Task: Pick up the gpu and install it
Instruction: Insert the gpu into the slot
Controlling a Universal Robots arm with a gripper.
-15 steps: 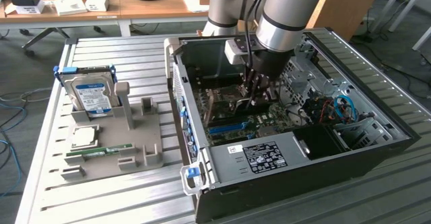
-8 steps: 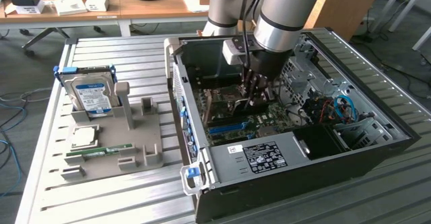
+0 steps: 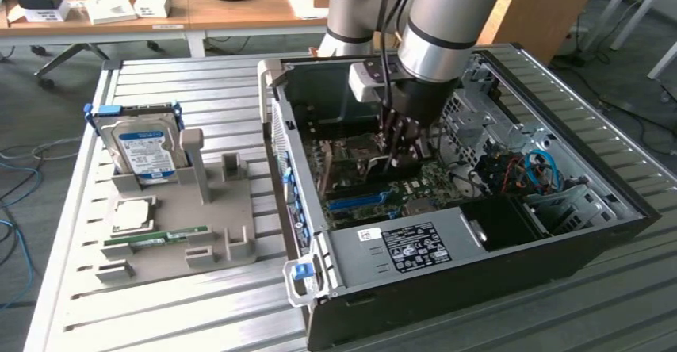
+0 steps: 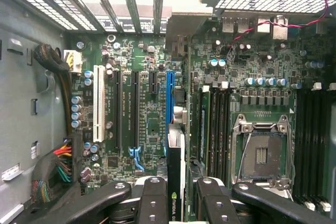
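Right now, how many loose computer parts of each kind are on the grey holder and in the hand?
Hard drive: 1
Processor chip: 1
RAM stick: 1
gpu, in the hand: 1
Total: 4

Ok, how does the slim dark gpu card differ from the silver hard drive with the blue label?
The slim dark gpu card is inside the open black computer case, clamped edge-on in the gripper; the silver hard drive with the blue label stands outside it, slotted in the grey tray. The card looks far thinner than the boxy drive. Both stand on edge.
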